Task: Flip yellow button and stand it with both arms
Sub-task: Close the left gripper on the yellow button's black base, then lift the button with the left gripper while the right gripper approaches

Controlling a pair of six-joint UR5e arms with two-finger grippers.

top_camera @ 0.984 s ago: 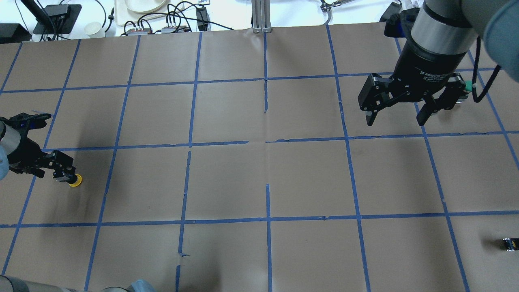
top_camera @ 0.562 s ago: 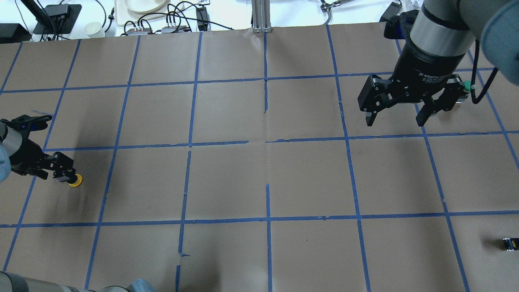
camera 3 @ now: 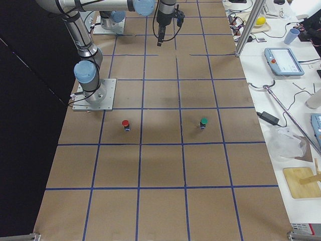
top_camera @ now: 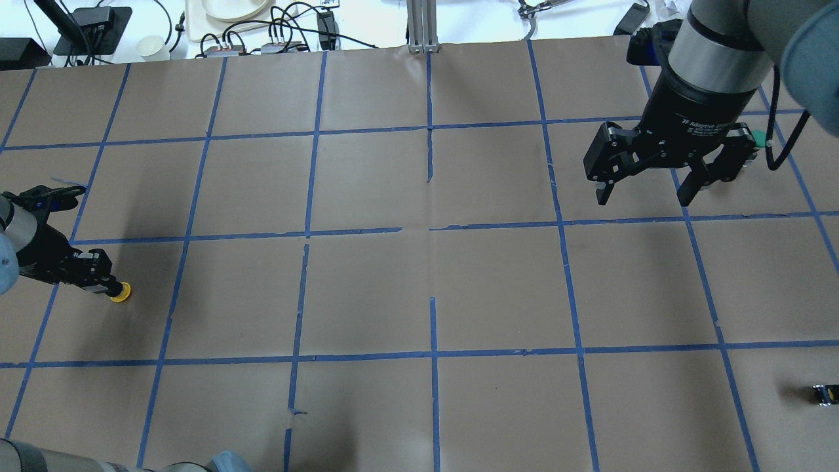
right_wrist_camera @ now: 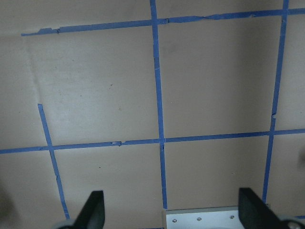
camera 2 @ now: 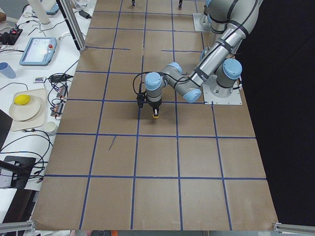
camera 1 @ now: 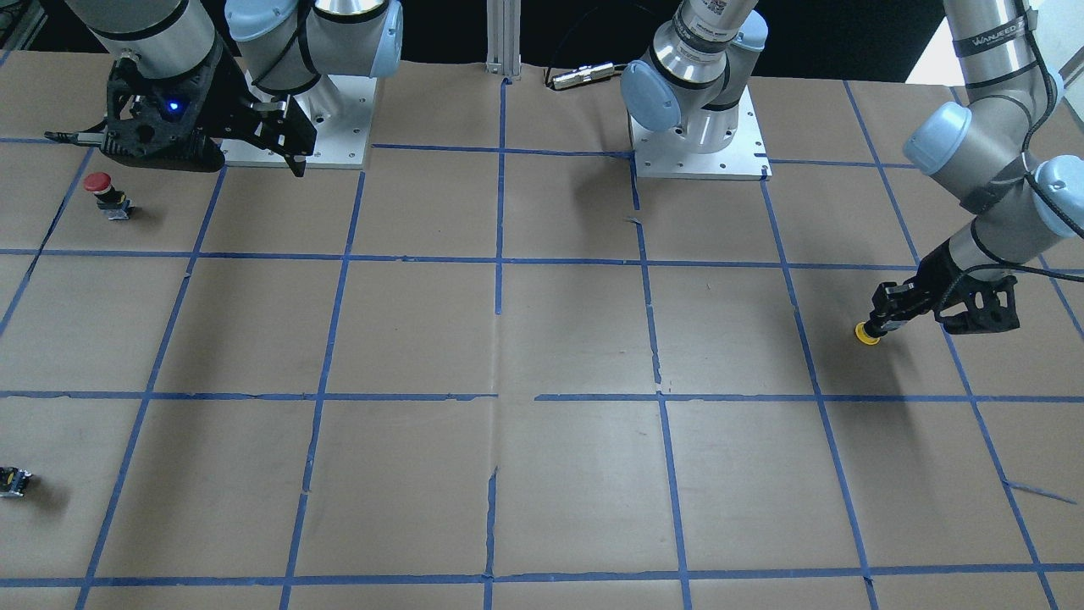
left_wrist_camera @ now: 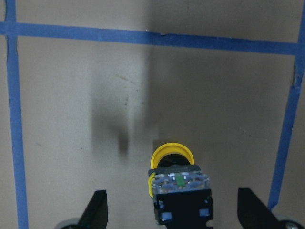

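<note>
You have: left arm (camera 1: 987,38) and right arm (top_camera: 718,49), silver-grey tubes, light-blue joint caps (camera 1: 936,135), black cables (top_camera: 771,111), screwed white baseplates (camera 1: 703,157), black right gripper (top_camera: 642,198) lettered white.

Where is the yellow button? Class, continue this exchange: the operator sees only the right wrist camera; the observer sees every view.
Observer: The yellow button is at the left end of the table, by the left gripper.
Operator: Gripped?
Observer: No. The fingers stand wide apart, clear of it.
Operator: Any other buttons?
Observer: A red button stands upright at the opposite end.
</note>
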